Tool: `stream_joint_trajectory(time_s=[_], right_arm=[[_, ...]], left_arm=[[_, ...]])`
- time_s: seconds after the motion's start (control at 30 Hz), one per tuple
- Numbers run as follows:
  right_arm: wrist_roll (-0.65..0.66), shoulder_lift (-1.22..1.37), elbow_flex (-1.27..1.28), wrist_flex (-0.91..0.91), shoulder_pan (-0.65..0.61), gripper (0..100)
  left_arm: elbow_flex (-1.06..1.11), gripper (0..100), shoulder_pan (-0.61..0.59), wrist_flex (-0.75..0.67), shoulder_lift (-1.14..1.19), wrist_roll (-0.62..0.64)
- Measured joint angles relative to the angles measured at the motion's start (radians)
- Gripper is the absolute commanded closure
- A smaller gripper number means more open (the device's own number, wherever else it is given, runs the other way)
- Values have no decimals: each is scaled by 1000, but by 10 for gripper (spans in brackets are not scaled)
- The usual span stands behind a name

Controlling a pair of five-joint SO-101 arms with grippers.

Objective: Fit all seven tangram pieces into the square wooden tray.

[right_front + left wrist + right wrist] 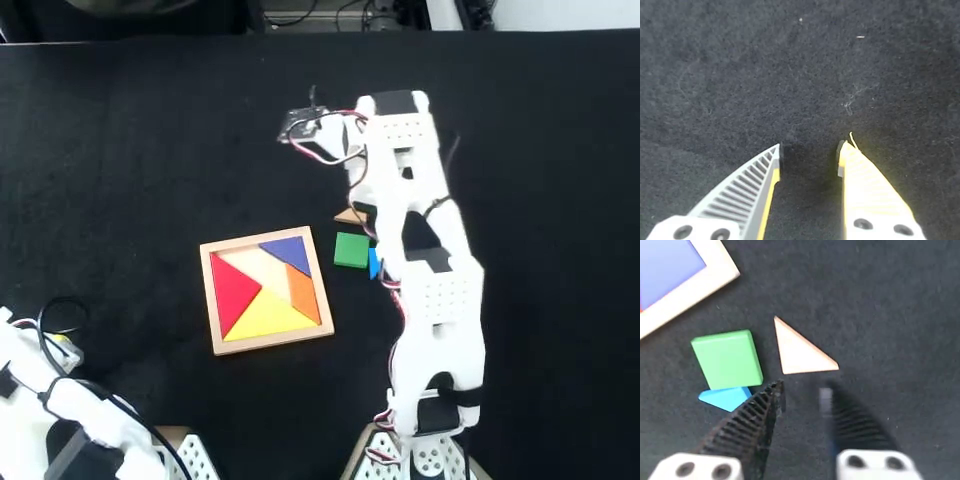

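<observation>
The square wooden tray [207, 298] lies mid-table holding red, yellow, orange and blue pieces. Just right of it lie a green square [351, 249], a light blue piece [374, 264] and a tan triangle [350, 216], partly hidden by the right arm. In the right wrist view the green square [727, 359], light blue piece [725, 397] and tan triangle [797, 352] lie on the cloth, with a tray corner [715, 275] beyond. My right gripper [801, 392] is open just short of the triangle, empty. My left gripper [809, 150] is open over bare black cloth at the table's near left.
Black cloth covers the table. The right arm [420, 270] stretches from the near edge up past the loose pieces, and its cables [320, 140] hang at the far end. The left arm [50, 400] is folded at the near left corner.
</observation>
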Motion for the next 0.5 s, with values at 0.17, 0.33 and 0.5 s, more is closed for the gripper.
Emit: stream_joint_trajectory(time_s=[0.17,0.33,0.5], right_arm=[[64,35,8,-2,-6,779],[104,100,11,-8,-6,779],[106,100,9,15,-5,779]], left_arm=[[0,805,0,0,0,0],[0,805,0,0,0,0],[0,805,0,0,0,0]])
